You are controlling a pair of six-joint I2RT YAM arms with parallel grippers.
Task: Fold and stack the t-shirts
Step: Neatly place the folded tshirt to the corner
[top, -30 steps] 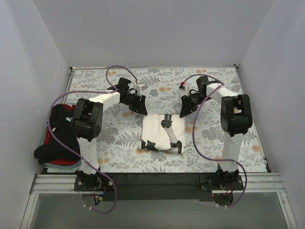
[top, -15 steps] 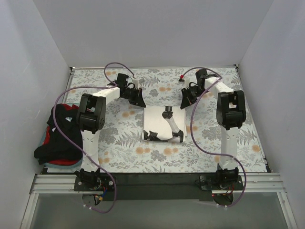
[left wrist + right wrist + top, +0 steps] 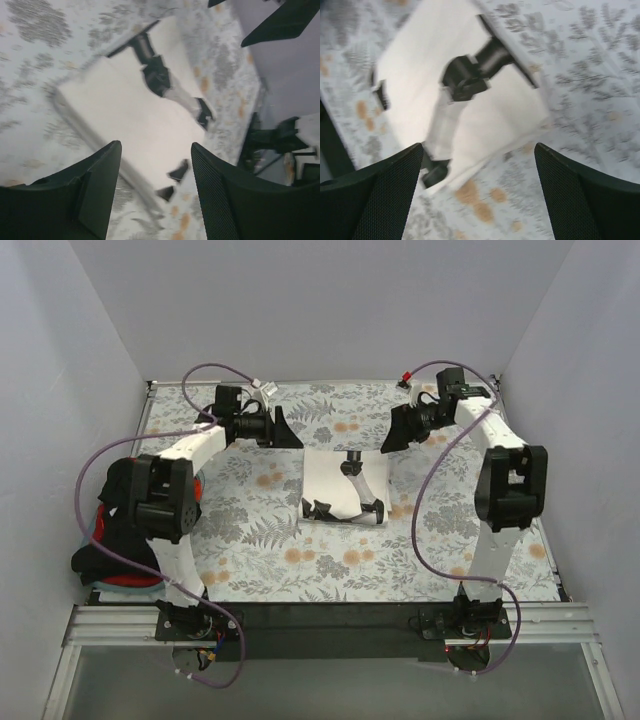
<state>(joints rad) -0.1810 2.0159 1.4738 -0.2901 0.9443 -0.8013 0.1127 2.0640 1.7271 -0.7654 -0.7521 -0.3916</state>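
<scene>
Top external view: the off-white t-shirt [image 3: 330,490] lies mid-table as a neat, flat rectangle with crisp edges and a dark print showing on its upper face. By the look of it, this one is folded and set down. The other shirts sit well apart at the left edge in a loose, rumpled heap: black [image 3: 125,530] on top, red [image 3: 130,580] under it, and a sliver of light teal [image 3: 93,530] at the side. I judge those unfolded, so most of the job is left, including any stacking.

The left gripper [image 3: 283,428] and the right gripper [image 3: 393,432] hang beyond the far corners of the folded shirt. Both are spread wide and hold nothing; the wrist views show only cloth between the dark, mesh-textured fingers [image 3: 95,185].

Under it all is the table cloth [image 3: 250,540], thin and smooth, with grey ferns and orange blooms.
</scene>
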